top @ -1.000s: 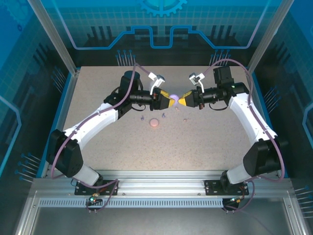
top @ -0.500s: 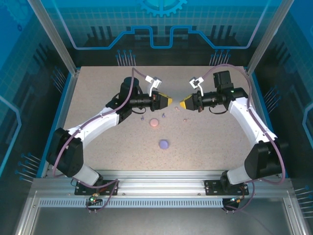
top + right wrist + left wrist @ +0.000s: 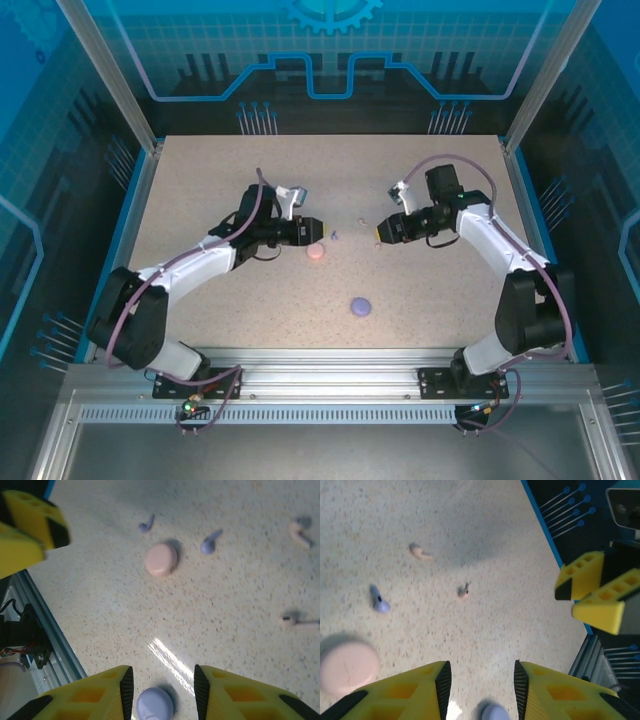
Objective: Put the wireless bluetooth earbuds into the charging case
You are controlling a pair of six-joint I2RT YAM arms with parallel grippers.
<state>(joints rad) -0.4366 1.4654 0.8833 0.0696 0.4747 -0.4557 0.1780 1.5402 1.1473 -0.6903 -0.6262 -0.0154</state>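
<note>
Since both arms hang low over the table [image 3: 200,180], facing each other across the scattered pieces, this reads as a setup for a pick. The left gripper [image 3: 481,669] has its jaws apart and empty, and so does the right gripper [image 3: 163,672]. All four earbuds [image 3: 380,602] lie loose on the table, none in a case. The pink case [image 3: 161,559] lies flat just beside the purple pair and looks shut. The purple case [image 3: 361,306] sits well apart toward the near edge, lid state unclear. In the right wrist view, one purple earbud [image 3: 211,542] lies on its side with its stem angled up-right, and the second purple earbud [image 3: 145,525] is roughly parallel. One beige earbud [image 3: 295,621] lies flat, stem pointing right. The other beige earbud [image 3: 300,532] is too blurred to give an axis. A lid likely needs opening first.
</note>
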